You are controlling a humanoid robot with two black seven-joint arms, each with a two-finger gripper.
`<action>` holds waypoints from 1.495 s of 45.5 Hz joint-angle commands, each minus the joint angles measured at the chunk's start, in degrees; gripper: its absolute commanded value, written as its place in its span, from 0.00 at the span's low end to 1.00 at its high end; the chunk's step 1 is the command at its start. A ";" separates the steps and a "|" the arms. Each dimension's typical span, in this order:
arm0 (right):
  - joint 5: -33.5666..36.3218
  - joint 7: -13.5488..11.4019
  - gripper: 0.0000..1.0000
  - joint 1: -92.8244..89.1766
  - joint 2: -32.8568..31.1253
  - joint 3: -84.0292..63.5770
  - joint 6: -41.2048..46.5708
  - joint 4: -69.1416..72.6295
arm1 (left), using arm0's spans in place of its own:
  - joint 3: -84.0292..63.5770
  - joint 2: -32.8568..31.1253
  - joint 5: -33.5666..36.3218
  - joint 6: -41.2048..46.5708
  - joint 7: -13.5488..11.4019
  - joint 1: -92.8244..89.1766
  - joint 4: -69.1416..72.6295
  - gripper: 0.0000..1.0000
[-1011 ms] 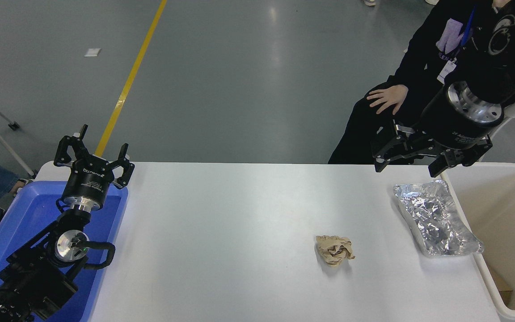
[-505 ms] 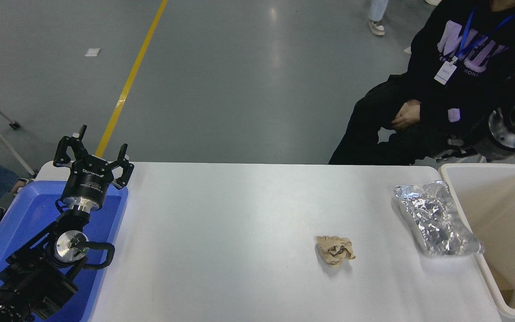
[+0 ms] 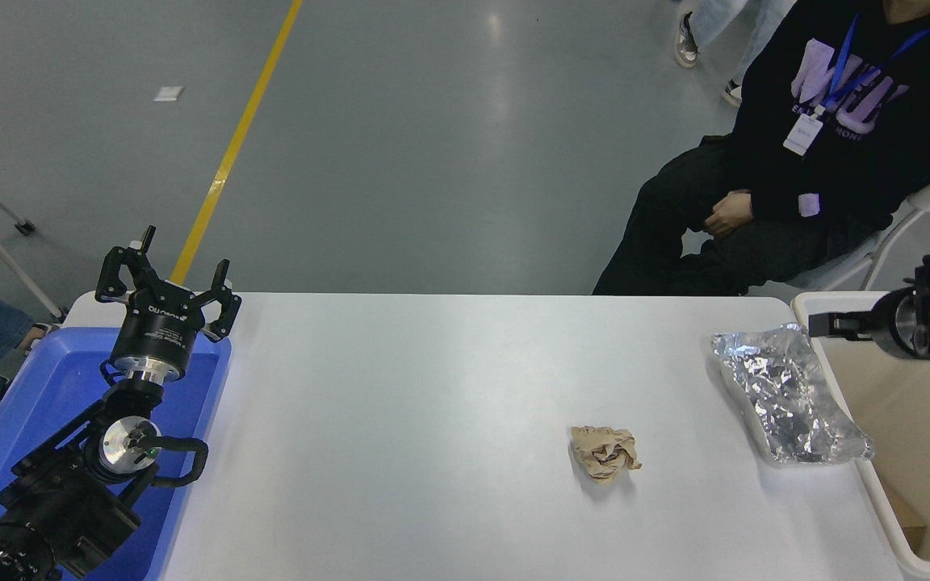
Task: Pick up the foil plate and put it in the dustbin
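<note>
Foil plate flat on the white table, touching the dustbin rim. Crumpled brown paper wad well apart from the dustbin. Right gripper over the dustbin's far rim, finger state impossible to tell. Left gripper, fingers spread and empty, far across from the dustbin, above the blue tray.

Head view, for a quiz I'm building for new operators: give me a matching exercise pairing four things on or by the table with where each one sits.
Things:
1. foil plate
2. paper wad
3. dustbin
4. blue tray

Places:
A. at the table's left end, under the parked left gripper
B. past the table's right edge
C. near the table's middle, towards the front
D. on the table's right side, beside the bin

Pairs: 1-D, 2-C, 3-B, 4-A
</note>
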 commanded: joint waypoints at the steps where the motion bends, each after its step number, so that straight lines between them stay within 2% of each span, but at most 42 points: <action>1: -2.72 0.04 1.00 -11.24 1.41 7.61 -4.85 -7.11 | -0.04 -0.01 -0.01 -0.01 -0.01 0.01 0.01 0.98; 8: -2.72 0.13 1.00 -16.34 4.66 8.31 -6.96 -13.80 | -0.04 -0.01 -0.01 -0.01 -0.01 0.01 0.01 0.98; 21: -2.64 0.56 1.00 -17.13 4.49 11.13 -8.19 -11.51 | -0.04 -0.01 -0.01 -0.01 -0.10 0.01 0.01 0.98; 28: -2.99 0.56 1.00 -16.96 4.14 11.13 -12.93 -8.97 | -0.04 -0.01 -0.01 -0.01 -0.10 0.01 0.01 0.98; 33: -6.06 0.65 1.00 -16.34 3.78 11.13 -15.66 -5.89 | -0.04 -0.01 -0.01 -0.01 -0.10 0.01 0.01 0.98; 41: -10.37 0.65 1.00 -17.83 3.17 11.13 -16.10 -5.80 | -0.04 -0.01 -0.01 0.08 -0.10 0.01 0.01 0.98; 58: -10.90 0.56 0.99 -19.50 4.75 11.56 -17.24 -9.84 | -0.04 -0.01 -0.01 -0.01 -0.10 0.09 0.01 0.98; 68: -10.02 0.48 0.99 -20.47 5.45 16.66 -16.81 -8.96 | -0.04 -0.01 -0.01 0.07 -0.10 0.01 0.01 0.98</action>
